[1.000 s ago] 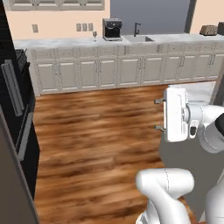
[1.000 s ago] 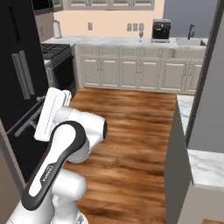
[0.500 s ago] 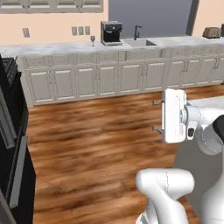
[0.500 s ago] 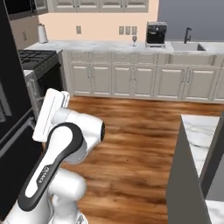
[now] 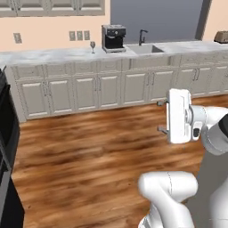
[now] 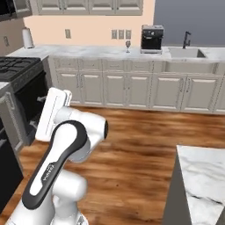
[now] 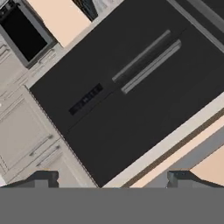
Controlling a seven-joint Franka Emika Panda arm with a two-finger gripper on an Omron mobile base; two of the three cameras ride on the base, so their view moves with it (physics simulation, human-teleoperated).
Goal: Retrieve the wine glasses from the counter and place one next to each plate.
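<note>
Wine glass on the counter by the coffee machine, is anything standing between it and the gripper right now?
Nothing visible blocks it. Open wood floor lies between the gripper and the counter, where the wine glass stands left of the coffee machine.

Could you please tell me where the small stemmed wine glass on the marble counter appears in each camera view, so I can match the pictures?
Left base view: the small translucent stemmed wine glass stands on the white marble counter, upper left of centre, just left of the black coffee machine.
Right base view: the glass is at upper centre, again just left of the coffee machine.
Hand view: not in it.
Shared landmark: the coffee machine.
</note>
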